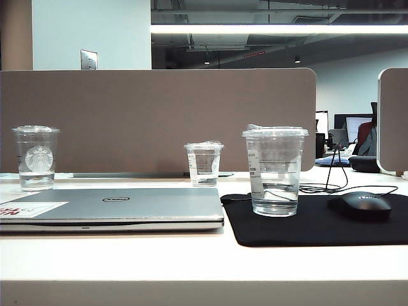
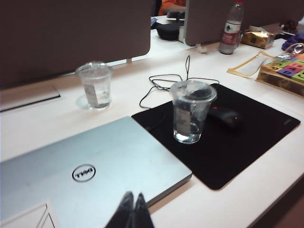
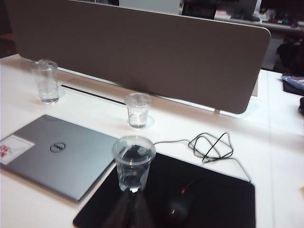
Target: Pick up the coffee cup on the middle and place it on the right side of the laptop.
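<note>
The coffee cup (image 1: pixel 275 171), clear with a flat lid, a white label strip and a little water, stands upright on the black mouse pad (image 1: pixel 319 226), just right of the closed silver laptop (image 1: pixel 127 204). In the left wrist view, my left gripper (image 2: pixel 134 195) hangs shut and empty over the laptop's (image 2: pixel 95 166) near edge, well back from the cup (image 2: pixel 191 114). My right gripper (image 3: pixel 133 191) looks shut and empty, raised high and well back from the cup (image 3: pixel 133 164). Neither gripper shows in the exterior view.
A smaller lidded clear cup (image 1: pixel 204 164) stands behind the laptop's right end. A clear cup with a round white logo (image 1: pixel 36 157) is at the far left. A black mouse (image 1: pixel 360 205) lies on the pad, its cable (image 1: pixel 331 182) looped behind. A grey divider (image 1: pixel 159 121) closes the back.
</note>
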Robot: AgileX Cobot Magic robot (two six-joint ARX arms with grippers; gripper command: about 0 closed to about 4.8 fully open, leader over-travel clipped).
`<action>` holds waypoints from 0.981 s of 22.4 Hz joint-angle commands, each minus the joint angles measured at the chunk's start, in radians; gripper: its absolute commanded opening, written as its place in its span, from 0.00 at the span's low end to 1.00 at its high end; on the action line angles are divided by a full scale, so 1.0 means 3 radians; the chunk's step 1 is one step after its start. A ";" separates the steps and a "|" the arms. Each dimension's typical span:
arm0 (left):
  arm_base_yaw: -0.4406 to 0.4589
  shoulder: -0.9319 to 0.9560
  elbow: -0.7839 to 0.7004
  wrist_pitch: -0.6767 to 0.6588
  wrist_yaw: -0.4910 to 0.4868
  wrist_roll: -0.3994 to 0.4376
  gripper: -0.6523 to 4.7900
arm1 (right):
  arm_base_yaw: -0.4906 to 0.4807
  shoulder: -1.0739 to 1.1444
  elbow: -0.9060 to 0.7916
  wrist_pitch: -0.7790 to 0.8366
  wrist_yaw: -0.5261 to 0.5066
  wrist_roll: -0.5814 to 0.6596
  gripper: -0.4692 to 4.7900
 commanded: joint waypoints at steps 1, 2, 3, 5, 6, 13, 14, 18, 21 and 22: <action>0.0001 -0.0394 -0.0459 0.0172 -0.0037 -0.0078 0.11 | 0.0003 -0.0234 -0.0469 0.0085 -0.0023 0.0095 0.08; 0.0001 -0.0468 -0.0538 0.0306 -0.0029 -0.0128 0.11 | 0.0001 -0.0270 -0.0605 0.0146 -0.0014 0.0174 0.08; 0.0013 -0.0444 -0.0608 0.0436 -0.0052 -0.0160 0.11 | 0.0001 -0.0323 -0.0804 0.0285 0.0011 0.0310 0.08; 0.0019 -0.0423 -0.0713 0.0662 -0.0168 -0.0151 0.11 | 0.0000 -0.0357 -0.1241 0.0792 0.0028 0.0387 0.08; 0.0018 -0.0439 -0.0762 0.0729 -0.0233 -0.0150 0.11 | 0.0001 -0.0366 -0.1397 0.0992 0.0027 0.0387 0.08; 0.0018 -0.0445 -0.1298 0.1153 -0.0556 -0.0127 0.11 | -0.0001 -0.0367 -0.2419 0.2196 0.0102 0.0448 0.08; 0.0018 -0.0445 -0.1342 0.1164 -0.0570 -0.0121 0.11 | -0.0001 -0.0369 -0.2520 0.2310 0.0104 0.0477 0.08; 0.0023 -0.0445 -0.1506 0.1256 -0.0604 0.0011 0.11 | -0.0001 -0.0375 -0.2890 0.2806 0.0183 0.0474 0.08; 0.0108 -0.0445 -0.1506 0.1277 -0.0627 0.0359 0.11 | -0.0003 -0.0378 -0.3103 0.3063 0.0399 0.0436 0.08; 0.0160 -0.0445 -0.1506 0.1279 -0.0627 0.0392 0.11 | -0.0003 -0.0378 -0.3137 0.3105 0.0427 0.0426 0.08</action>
